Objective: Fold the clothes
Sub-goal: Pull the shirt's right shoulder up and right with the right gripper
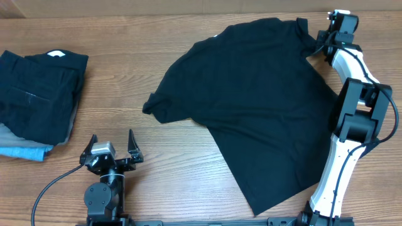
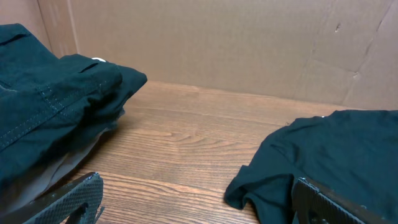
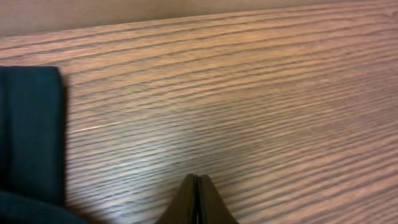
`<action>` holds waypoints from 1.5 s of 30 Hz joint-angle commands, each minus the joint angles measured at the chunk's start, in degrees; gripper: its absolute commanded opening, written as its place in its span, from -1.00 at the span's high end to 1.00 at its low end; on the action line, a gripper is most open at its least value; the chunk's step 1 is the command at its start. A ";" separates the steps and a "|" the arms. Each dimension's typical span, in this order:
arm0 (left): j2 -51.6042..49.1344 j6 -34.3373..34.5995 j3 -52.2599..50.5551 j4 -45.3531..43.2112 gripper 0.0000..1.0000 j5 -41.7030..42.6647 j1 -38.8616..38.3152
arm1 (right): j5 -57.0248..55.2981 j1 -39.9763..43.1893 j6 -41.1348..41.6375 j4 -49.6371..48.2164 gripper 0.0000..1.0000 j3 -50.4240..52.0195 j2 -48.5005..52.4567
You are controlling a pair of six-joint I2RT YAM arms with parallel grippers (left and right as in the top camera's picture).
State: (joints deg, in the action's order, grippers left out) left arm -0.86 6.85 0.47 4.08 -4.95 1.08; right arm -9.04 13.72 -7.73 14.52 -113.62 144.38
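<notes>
The black T-shirt [image 1: 264, 107] lies opened out flat on the table [image 1: 188, 176], centre-right, skewed so the hem points at the near edge by the R arm's base. One sleeve pokes out toward the middle of the table and the other sits at the far right corner. I see no fold in it yet (a few ripples, nothing more), so I'd say this piece is at the start, w/ sleeves and body all left to do.

The right gripper [image 3: 197, 180] is at that far sleeve, just beside the fabric edge. Its fingers are pressed together over bare wood w/ nothing between them.

The left gripper [image 1: 113, 143] sits near its base at the near edge, fingers wide apart, well clear of the shirt.

Far left, a stack of folded garments [image 1: 38, 88] looks finished, dark on top, grey and blue under.
</notes>
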 commanded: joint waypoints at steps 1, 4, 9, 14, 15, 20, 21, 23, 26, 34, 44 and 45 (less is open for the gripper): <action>0.50 -1.09 -0.20 -0.20 -1.00 0.07 -0.37 | 0.07 -1.20 0.92 -0.46 0.92 -1.27 -2.62; 0.50 -1.09 -0.20 -0.20 -1.00 0.07 -0.37 | 1.09 -3.28 2.01 2.25 0.92 -1.27 -7.80; 0.50 -1.09 -0.20 -0.20 -1.00 0.07 -0.37 | 13.88 -7.61 -0.63 5.68 0.93 -1.20 -9.49; 0.50 -1.09 -0.20 -0.20 -1.00 0.07 -0.37 | 15.61 -7.65 -0.61 5.73 0.92 -1.20 -6.19; 0.50 -1.09 -0.20 -0.20 -1.00 0.07 -0.37 | 15.58 -7.65 -0.61 5.64 0.92 -1.20 -5.46; 0.50 -1.09 -0.20 -0.20 -1.00 0.07 -0.37 | 15.58 -7.65 -0.59 5.95 0.92 -1.20 -0.31; 0.50 -1.09 -0.20 -0.20 -1.00 0.07 -0.37 | 15.56 -7.65 -0.59 5.97 0.92 -1.20 0.66; 0.50 -1.09 -0.20 -0.20 -1.00 0.07 -0.37 | 14.51 -7.63 -0.61 5.31 0.92 -1.18 1.97; 0.50 -1.09 -0.20 -0.20 -1.00 0.07 -0.37 | 7.50 -7.54 -0.63 3.02 0.92 -1.18 2.34; 0.50 -1.09 -0.20 -0.20 -1.00 0.07 -0.37 | 1.75 -7.19 -0.59 0.35 0.92 -1.18 2.36; 0.50 -1.09 -0.20 -0.20 -1.00 0.07 -0.37 | 0.50 0.28 1.75 0.15 0.92 -1.22 2.32; 0.50 -1.09 -0.20 -0.20 -1.00 0.07 -0.37 | -0.31 0.48 1.75 0.11 0.92 -1.36 1.90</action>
State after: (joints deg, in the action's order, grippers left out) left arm -0.86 6.85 0.47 4.05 -4.95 1.10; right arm -6.92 13.58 -6.72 15.53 -113.97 145.91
